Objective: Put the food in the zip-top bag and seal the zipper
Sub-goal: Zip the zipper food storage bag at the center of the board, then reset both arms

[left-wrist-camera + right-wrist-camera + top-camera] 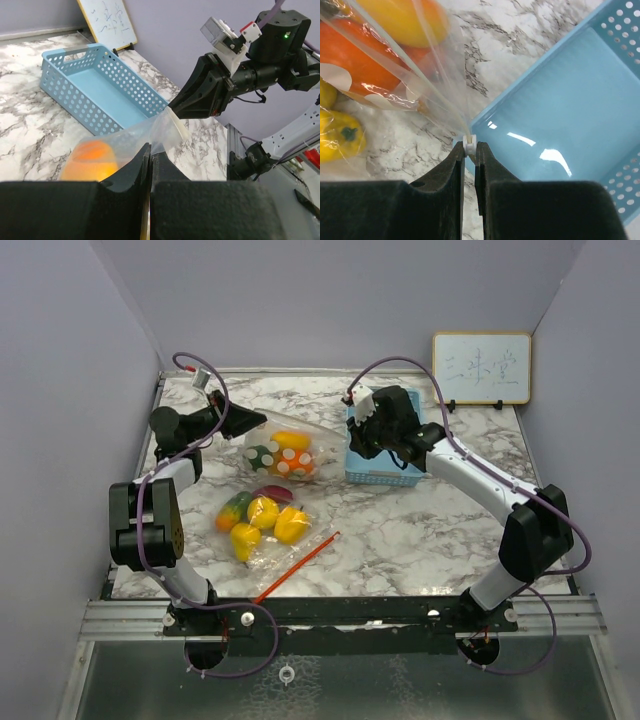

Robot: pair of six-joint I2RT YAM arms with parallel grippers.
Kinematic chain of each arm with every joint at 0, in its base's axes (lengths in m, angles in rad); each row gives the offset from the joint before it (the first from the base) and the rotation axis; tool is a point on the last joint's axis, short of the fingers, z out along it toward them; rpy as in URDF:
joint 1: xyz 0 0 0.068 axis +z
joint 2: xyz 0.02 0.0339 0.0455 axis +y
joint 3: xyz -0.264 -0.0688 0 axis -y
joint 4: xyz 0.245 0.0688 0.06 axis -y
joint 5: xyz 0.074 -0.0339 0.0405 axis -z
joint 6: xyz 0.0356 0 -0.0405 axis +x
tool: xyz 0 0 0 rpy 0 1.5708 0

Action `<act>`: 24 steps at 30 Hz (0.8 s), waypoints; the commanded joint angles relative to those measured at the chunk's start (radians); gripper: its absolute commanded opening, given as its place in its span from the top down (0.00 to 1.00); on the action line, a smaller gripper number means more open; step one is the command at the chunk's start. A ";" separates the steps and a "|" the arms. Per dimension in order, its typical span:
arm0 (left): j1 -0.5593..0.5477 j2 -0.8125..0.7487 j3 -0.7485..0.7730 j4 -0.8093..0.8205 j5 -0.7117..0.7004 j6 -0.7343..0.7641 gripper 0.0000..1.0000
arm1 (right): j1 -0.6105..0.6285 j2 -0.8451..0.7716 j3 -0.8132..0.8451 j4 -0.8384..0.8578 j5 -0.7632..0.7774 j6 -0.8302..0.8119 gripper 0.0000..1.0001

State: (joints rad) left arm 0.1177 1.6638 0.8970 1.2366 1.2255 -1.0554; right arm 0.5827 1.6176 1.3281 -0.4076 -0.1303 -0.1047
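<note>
From above, the zip-top bag point(262, 432) lies stretched across the far left of the marble worktop point(430, 530). The food point(290, 462) already sits inside it: orange, yellow and a spotted green piece. The left gripper point(250, 421) has the bag's left end and the right gripper point(354, 438) its right end, beside the blue basket point(385, 478). The bag's mouth therefore runs roughly side to side between the two arms. A second bag point(262, 525), also filled, lies flat on the near side, apart from both grippers.

In the left wrist view, the left gripper point(150, 150) is fully closed, pinching a fold of clear film. An orange piece glows through the plastic just to its left. The film rises from there to the tips of the right gripper point(174, 107), which clamp the opposite corner.

In the right wrist view, the right gripper point(470, 148) is nearly closed on the small white slider point(470, 142) of the zipper. The bag fans up and to the left from it. The basket lies to the right, close by.

The coming move likely turns on that line. The slider lies at the right arm's end, the left arm anchors the other, and any pull must follow the zipper's length. Whether the track is already closed I cannot tell.
</note>
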 commanded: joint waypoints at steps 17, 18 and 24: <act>0.022 -0.077 0.376 -1.570 -0.766 0.687 0.01 | -0.015 -0.076 0.120 -0.041 0.109 0.158 0.01; 0.022 -0.074 0.397 -1.613 -0.842 0.670 0.01 | -0.015 -0.083 0.118 -0.035 0.107 0.164 0.01; 0.010 -0.103 0.404 -1.701 -1.103 0.579 0.01 | -0.015 -0.120 0.079 -0.003 0.121 0.169 0.01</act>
State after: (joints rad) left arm 0.1356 1.6100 1.2873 -0.3481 0.3954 -0.4110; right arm 0.5739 1.5494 1.4197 -0.4477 -0.0467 0.0452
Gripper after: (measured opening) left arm 0.988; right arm 0.993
